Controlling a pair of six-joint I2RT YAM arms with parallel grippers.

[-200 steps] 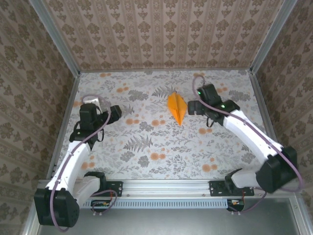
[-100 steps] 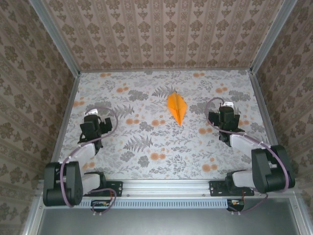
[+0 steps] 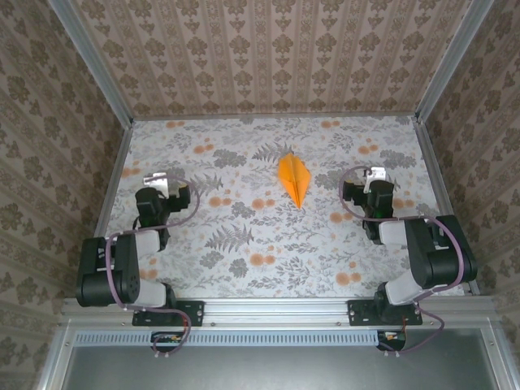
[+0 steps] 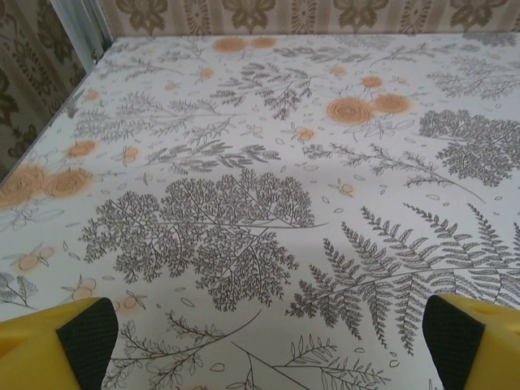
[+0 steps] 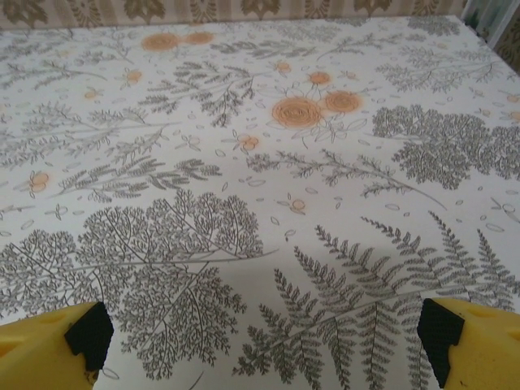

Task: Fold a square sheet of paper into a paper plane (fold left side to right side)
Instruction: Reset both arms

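The square sheet of paper lies as a bright orange paper plane [image 3: 293, 179], a narrow pointed dart with a centre crease, flat on the floral cloth at the table's middle back. My left gripper [image 3: 157, 195] sits low at the left, far from the plane, with the arm folded back over its base. Its yellow fingers [image 4: 75, 341] stand wide apart, so the left gripper [image 4: 272, 345] is open over bare cloth. My right gripper [image 3: 371, 193] sits at the right, a hand's width from the plane. The right gripper [image 5: 264, 341] is open too, its fingers [image 5: 467, 337] holding nothing.
The floral cloth [image 3: 244, 236] covers the table, with patterned walls on three sides. Metal corner posts [image 3: 97, 73] stand at the back left and right. A rail [image 3: 276, 309] with both arm bases runs along the near edge.
Both arms have drawn back from the plane and folded down over their bases. The right gripper moved away from beside the plane. The plane has not moved.
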